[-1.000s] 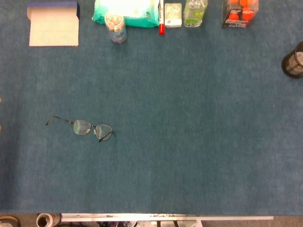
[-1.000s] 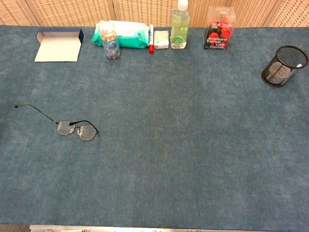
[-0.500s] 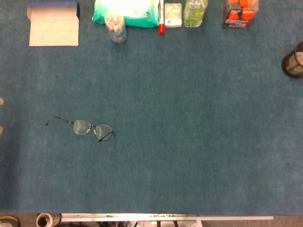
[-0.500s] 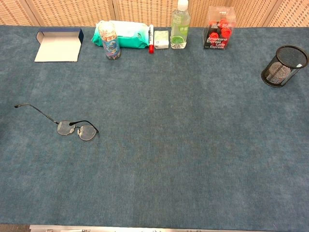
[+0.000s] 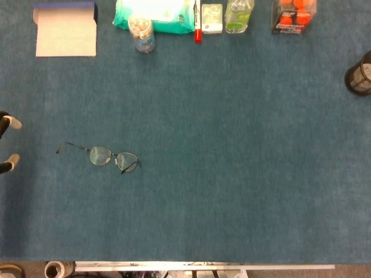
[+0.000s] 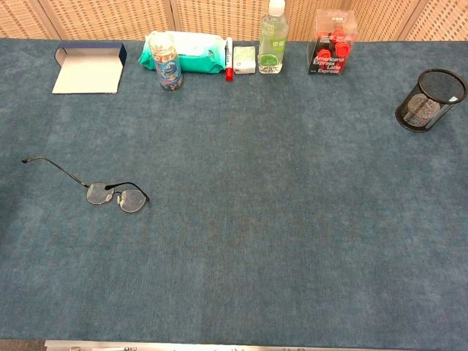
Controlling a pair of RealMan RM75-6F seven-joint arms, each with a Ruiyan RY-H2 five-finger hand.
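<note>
One pair of glasses (image 5: 103, 156) lies flat just right of the left hand (image 5: 7, 145), whose spread fingertips hold nothing, and I'd guess they're light, thin-wired and bendy, so pinch the frame bridge, not the lenses.

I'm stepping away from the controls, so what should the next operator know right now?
Left hand: only fingertips show at the left edge of the head view, apart, holding nothing. Right hand: not in view.
Glasses lie untouched on the blue table cover, one arm folded out toward the left hand.
Done: nothing gripped.
Left: the glasses are not yet reached or picked up.
</note>
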